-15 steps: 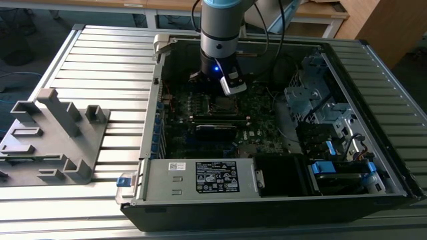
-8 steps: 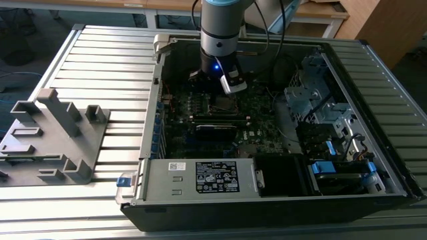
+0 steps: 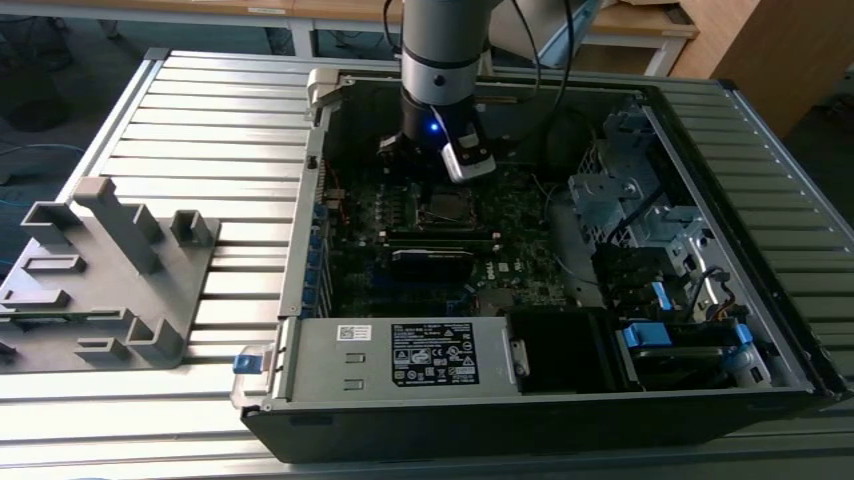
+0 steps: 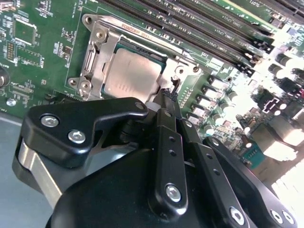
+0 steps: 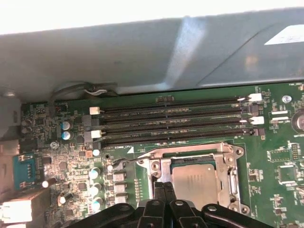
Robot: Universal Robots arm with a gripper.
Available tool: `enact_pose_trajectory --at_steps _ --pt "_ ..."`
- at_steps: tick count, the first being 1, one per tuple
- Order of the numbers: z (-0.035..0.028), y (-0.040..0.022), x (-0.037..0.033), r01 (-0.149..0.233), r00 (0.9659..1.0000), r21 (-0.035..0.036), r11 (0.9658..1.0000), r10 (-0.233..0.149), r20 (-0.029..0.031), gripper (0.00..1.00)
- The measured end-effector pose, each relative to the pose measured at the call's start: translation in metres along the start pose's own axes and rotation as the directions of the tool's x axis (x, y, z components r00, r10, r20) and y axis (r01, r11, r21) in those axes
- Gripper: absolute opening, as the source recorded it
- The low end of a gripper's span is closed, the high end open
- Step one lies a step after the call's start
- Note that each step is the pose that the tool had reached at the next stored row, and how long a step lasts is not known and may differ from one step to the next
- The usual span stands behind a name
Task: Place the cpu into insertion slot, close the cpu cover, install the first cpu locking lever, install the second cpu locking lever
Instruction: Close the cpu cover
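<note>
The cpu point(image 4: 130, 76) point(image 5: 194, 183) lies flat in the insertion slot point(image 3: 447, 205), its dull grey top showing through the window of the cpu cover point(image 4: 92, 59) point(image 5: 223, 164). The silvery cover lies down around the chip. My gripper point(image 4: 167, 96) point(image 5: 164, 186) point(image 3: 430, 185) is shut, with its black fingertips pressed together at the socket's edge, beside one side of the cover. I cannot tell whether the tips touch the metal there. A thin wire lever point(image 5: 124, 161) sticks out from the socket corner beside the fingers.
The green motherboard point(image 5: 285, 156) sits inside an open computer case point(image 3: 300, 200). Long black memory slots point(image 5: 175, 121) run beside the socket. A silver power supply box point(image 3: 400, 355) and drive cage point(image 3: 627, 200) crowd the case. A grey fixture point(image 3: 107, 270) stands at the exterior view's left.
</note>
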State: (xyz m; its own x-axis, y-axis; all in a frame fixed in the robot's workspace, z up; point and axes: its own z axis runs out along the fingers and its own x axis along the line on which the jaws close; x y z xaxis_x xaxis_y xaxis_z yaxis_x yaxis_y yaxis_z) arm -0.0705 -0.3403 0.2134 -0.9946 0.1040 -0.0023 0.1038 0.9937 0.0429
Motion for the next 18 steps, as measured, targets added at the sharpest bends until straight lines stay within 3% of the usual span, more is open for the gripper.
enact_pose_trajectory --at_steps 2,8,11,13,18 --pt "-0.0030 0.0001 0.0000 0.000 1.0000 0.0001 1.0000 0.000 0.0000 0.11" --pt "-0.0036 0.0002 0.0000 0.000 1.0000 -0.0001 1.0000 0.000 0.0006 0.11" --pt "-0.0033 0.0001 0.0000 0.001 0.9999 -0.0010 1.0000 -0.001 0.0112 0.11" --pt "-0.0031 0.0002 -0.0007 0.001 0.9999 -0.0012 1.0000 -0.001 0.0134 0.11" --pt "-0.0029 0.0014 -0.0119 0.001 0.9999 -0.0014 1.0000 0.000 0.0135 0.11"
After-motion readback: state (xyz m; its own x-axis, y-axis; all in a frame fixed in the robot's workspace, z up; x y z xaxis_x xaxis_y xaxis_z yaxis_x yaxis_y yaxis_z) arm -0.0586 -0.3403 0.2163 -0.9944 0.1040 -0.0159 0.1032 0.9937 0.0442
